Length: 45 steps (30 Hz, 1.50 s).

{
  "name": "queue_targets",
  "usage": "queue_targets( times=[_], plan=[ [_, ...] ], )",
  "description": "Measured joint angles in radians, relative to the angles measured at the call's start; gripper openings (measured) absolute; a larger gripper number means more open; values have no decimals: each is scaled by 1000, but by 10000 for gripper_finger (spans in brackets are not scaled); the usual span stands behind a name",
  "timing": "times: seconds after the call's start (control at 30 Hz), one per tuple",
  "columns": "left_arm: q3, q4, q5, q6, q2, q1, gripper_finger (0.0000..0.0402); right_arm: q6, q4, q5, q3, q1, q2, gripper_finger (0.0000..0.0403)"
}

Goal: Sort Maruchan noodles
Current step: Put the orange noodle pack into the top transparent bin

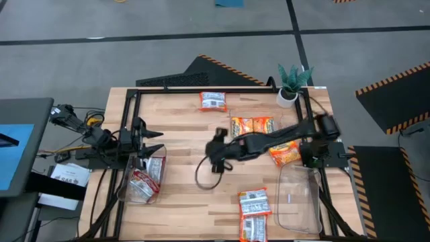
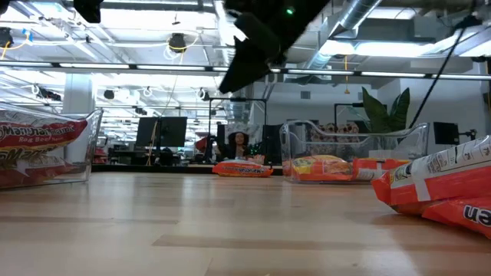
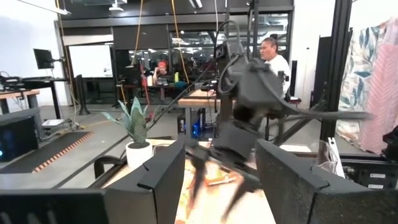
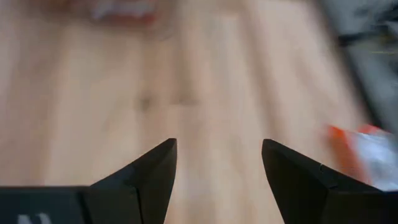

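Maruchan noodle packets lie flat about the wooden table: a white-and-red one [image 1: 213,101] at the far edge, two orange ones [image 1: 252,126] side by side, another orange one [image 1: 285,153] partly under my right arm, and two white-and-red ones [image 1: 254,202] at the near edge. More white-and-red packets [image 1: 143,181] lie in the clear left bin [image 1: 160,168]. My right gripper [image 1: 215,153] hangs open over bare wood mid-table, with nothing between its fingers [image 4: 217,168]. My left gripper [image 1: 156,142] stands open above the left bin's far end, also with nothing in it [image 3: 217,180].
A clear bin [image 1: 299,198] stands at the near right with nothing in it. A small potted plant [image 1: 292,84] is at the far right corner. A black frame [image 1: 201,91] runs around the table. A cable loop [image 1: 201,176] hangs below my right arm. Bare wood lies mid-table.
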<state>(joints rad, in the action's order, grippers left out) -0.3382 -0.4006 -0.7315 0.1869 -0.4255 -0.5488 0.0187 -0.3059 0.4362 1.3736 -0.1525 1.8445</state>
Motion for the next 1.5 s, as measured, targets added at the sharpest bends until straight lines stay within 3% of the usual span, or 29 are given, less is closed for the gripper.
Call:
queue_targets(
  times=[0.1, 0.23, 0.33, 0.47, 0.53, 0.7, 0.93, 1.3, 1.5],
  plan=[
    [0, -13, -4, 7, 0, 0, 185, 58, 154, 39, -101, 69, -59, 259],
    [0, -21, -11, 35, 0, 0, 185, 177, 177, -4, -81, 231, -57, 259],
    [0, -24, -13, 37, 0, 0, 185, 226, 187, -96, -1, 351, 23, 259],
    [0, -24, -17, 51, 0, 0, 185, 247, 67, -187, 180, 459, 154, 259],
    [0, -23, -17, 53, 0, 0, 185, 242, -90, -202, 290, 495, 222, 259],
    [0, -9, -17, 38, 0, 0, 185, 214, -238, -203, 502, 531, 421, 259],
    [0, 1, -16, 28, 0, 0, 185, 253, -464, -98, 676, 540, 546, 260],
    [0, 0, -13, 10, 0, 0, 185, 237, -567, -100, 700, 541, 549, 260],
    [0, 0, -12, 7, 0, 0, 185, 225, -622, -201, 700, 565, 582, 258]
  ],
)
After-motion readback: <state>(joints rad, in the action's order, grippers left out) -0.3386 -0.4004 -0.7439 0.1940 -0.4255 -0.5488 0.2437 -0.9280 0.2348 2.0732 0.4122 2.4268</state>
